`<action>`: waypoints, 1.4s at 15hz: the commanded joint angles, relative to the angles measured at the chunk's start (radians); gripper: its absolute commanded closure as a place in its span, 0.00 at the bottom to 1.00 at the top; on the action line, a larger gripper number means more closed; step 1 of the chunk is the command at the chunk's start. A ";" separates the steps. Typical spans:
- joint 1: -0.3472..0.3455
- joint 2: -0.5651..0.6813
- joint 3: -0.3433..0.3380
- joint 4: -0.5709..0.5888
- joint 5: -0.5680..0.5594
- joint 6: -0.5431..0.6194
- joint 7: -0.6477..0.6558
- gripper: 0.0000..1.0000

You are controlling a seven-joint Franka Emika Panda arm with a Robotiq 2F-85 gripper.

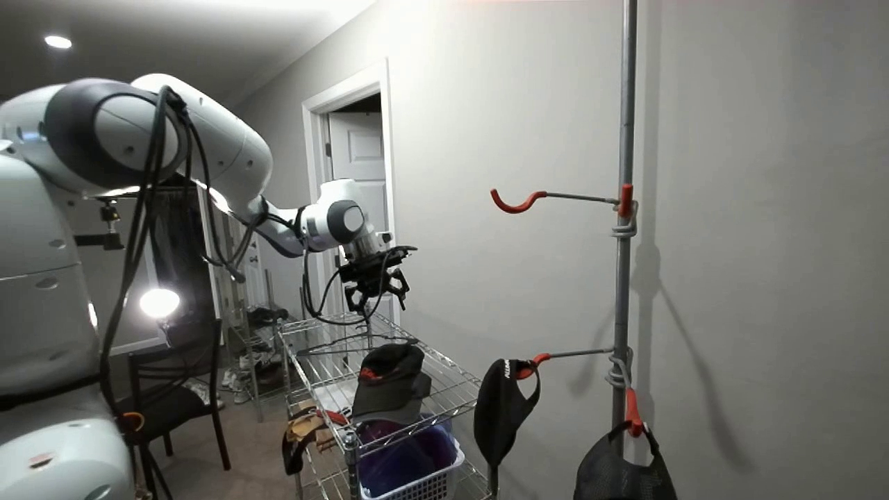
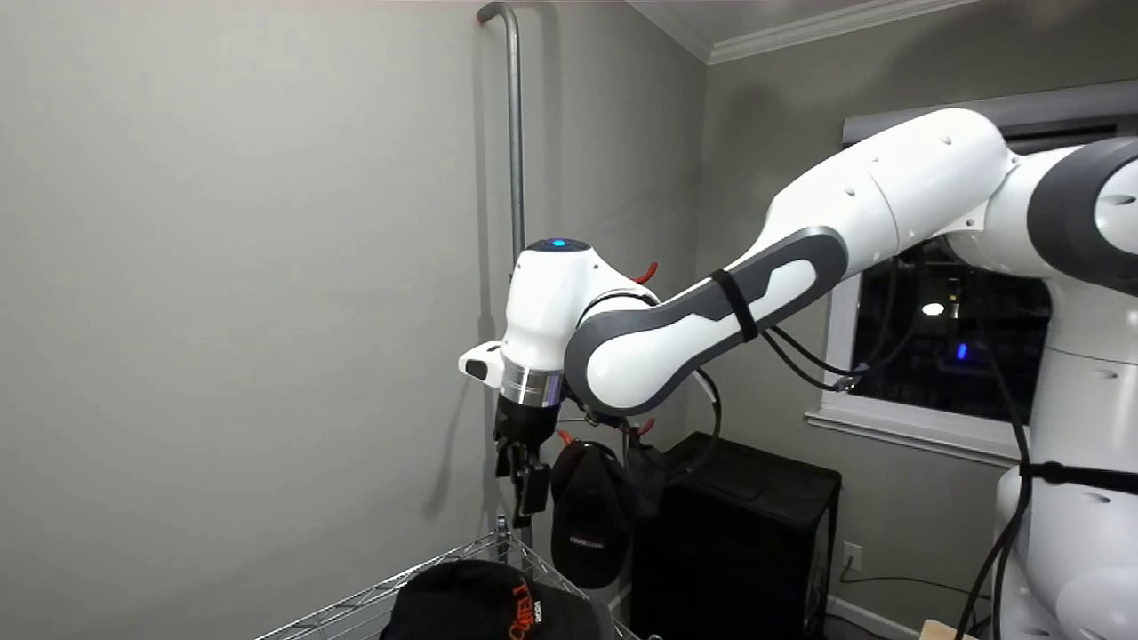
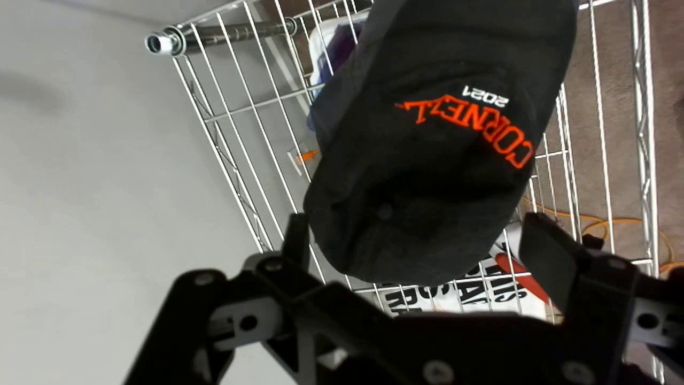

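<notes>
The gripper is spread wide, a black cap showing between and beyond its fingers. The cap, lettered in orange, lies on a wire shelf.

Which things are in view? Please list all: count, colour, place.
Wire rack: one, silver, by the wall
Cornell cap: one, black, on the rack
Pole: one, grey, by the wall
Hooks: at least three, red, on the pole
Hanging caps: two, black, on hooks
Basket: one, white, below rack top
Printed item: one, white, below rack top
Chair: one, black, on the floor
Lamp: one, glowing white, background
Door: at least one, white, behind rack
Window: one, white-framed, behind the arm
Box: one, black, near the window
Arm: one, white-grey, over the rack
Hand: one, black, open, above Cornell cap
</notes>
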 commanded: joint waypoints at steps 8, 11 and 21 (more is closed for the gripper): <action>0.046 0.255 0.001 0.179 0.080 -0.021 -0.063 0.00; 0.057 0.282 0.002 0.174 0.073 -0.013 -0.042 0.00; 0.037 0.379 0.031 0.177 0.147 -0.004 -0.102 0.25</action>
